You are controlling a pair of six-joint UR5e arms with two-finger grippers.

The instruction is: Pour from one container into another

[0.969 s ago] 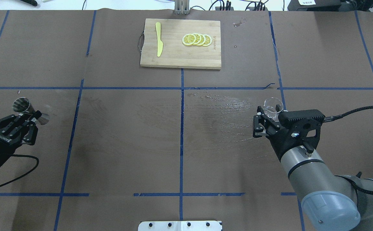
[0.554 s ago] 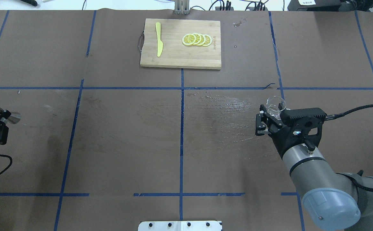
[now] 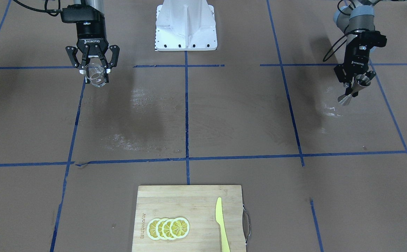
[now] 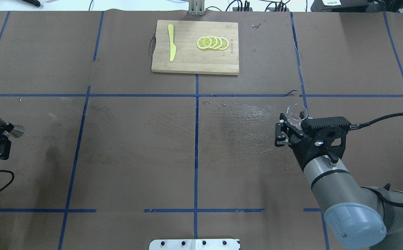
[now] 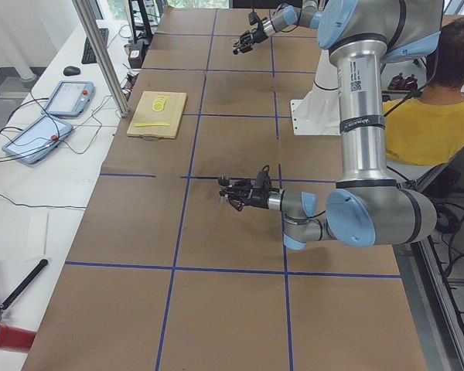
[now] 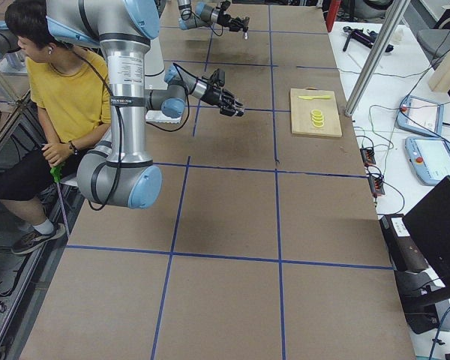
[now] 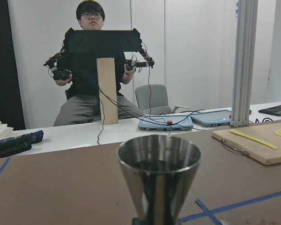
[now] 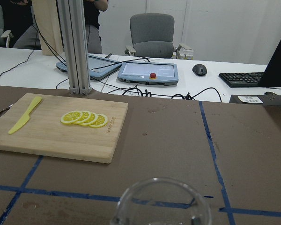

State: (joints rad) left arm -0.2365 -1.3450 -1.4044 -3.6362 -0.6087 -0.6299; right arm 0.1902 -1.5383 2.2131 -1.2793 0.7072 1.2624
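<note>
Exterior front-facing view: upper left, the right gripper clamps the glass cup, and upper right, the left gripper clamps the jigger, the two well apart and apparently awaiting the pour.

R arm looms at frame left; R gripper upper-center over table. L gripper small, at top edge. Board upper right w/ knife, lemon slices. Person in yellow shirt, upper left. Laptop lower right.
</note>
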